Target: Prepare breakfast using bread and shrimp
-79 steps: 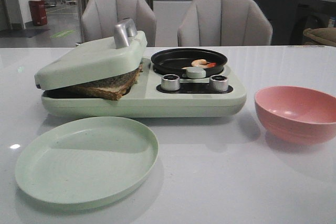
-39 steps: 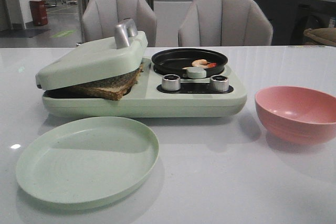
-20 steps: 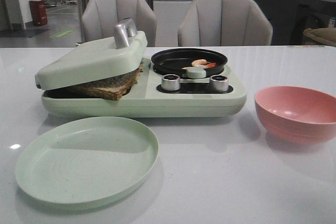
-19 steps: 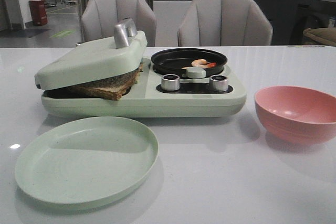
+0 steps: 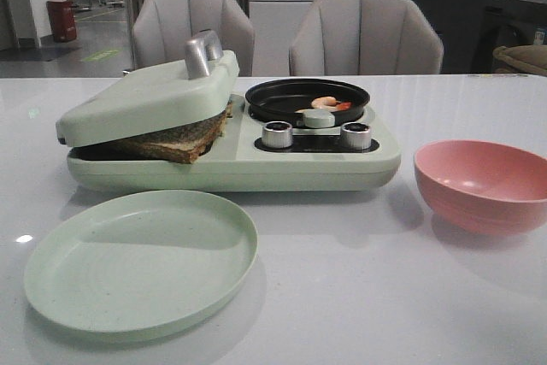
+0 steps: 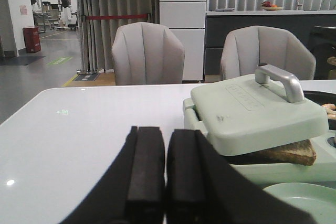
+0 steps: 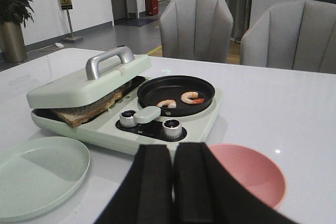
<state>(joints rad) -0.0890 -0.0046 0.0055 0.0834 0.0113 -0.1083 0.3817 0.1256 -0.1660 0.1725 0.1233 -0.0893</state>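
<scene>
Both arms hover level above the table (image 5: pixel 359 297), fingers (image 6: pixel 144 174) together.

A pale green plate (image 5: pixel 141 262) and a pink bowl (image 5: pixel 483 184) sit on the white table (image 5: pixel 359 297) before two grey chairs (image 5: pixel 366 33).

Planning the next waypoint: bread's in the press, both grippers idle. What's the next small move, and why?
Probably send the left gripper, shut and empty, toward the silver handle to lift the lid. The bread sits clamped under the tilted lid, the green plate in front holds nothing, and the left arm is on that side.
</scene>
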